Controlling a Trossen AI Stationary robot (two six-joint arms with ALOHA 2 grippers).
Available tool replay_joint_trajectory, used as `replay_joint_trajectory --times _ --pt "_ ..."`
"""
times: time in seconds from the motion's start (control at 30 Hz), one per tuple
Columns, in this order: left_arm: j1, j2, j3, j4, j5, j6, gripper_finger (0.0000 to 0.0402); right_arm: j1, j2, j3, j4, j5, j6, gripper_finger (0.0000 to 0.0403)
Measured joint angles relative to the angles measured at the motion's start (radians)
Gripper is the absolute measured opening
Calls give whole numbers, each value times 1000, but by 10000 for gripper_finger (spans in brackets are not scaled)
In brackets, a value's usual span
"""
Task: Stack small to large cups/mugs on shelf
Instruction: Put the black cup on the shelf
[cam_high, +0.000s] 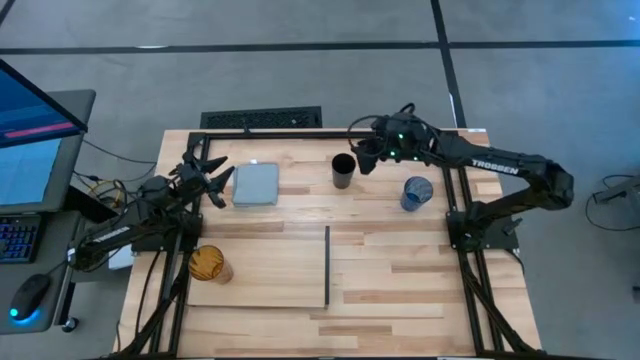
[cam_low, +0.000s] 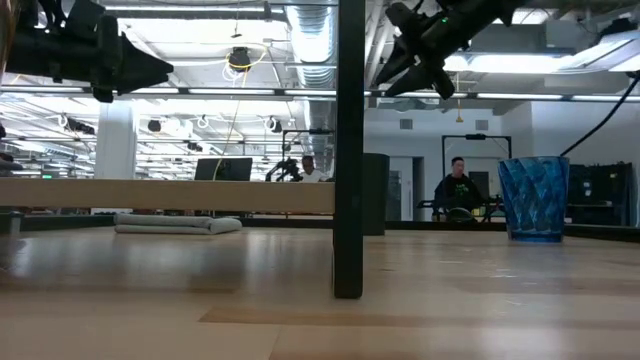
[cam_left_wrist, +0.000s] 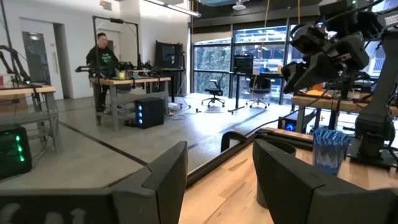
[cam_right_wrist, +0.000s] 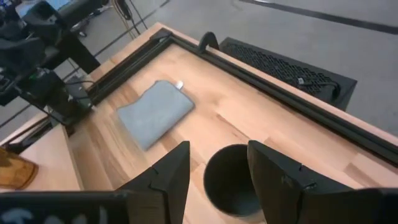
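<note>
The black cup (cam_high: 343, 170) stands upright on the table at the far middle; it also shows in the right wrist view (cam_right_wrist: 233, 180). My right gripper (cam_high: 362, 155) is open and hovers above and to the right of it; its two fingers (cam_right_wrist: 273, 174) are not yet over the rim, clear of it. The blue cup (cam_high: 417, 192) stands to the right of the black cup, and shows in the low view (cam_low: 535, 198). The amber cup (cam_high: 210, 264) stands on the left end of the pale shelf board (cam_high: 270, 270). My left gripper (cam_high: 212, 180) is open and empty at the far left.
A grey-blue pad (cam_high: 256, 184) lies between my left gripper and the black cup. The shelf's black strip (cam_high: 327, 266) runs along its right edge. A black frame rail (cam_right_wrist: 267, 74) borders the table's far side. People stand in the room beyond.
</note>
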Motion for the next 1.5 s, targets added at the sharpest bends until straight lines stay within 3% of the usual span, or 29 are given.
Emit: replay_joint_trajectory --times 0.3,0.53,0.7,1.0,1.5 --pt "0 0 0 0 -1 -55 174 11 8 3 -13 2 -37 182" --pt "0 0 0 0 -12 -21 174 -10 8 3 -40 106 155 182" --pt "0 0 0 0 -48 -46 174 -48 8 3 -139 107 278 182" --pt "0 0 0 0 -54 -70 174 -52 8 2 -180 102 246 182" --pt "0 0 0 0 -49 -128 174 -20 248 5 -93 53 201 182"
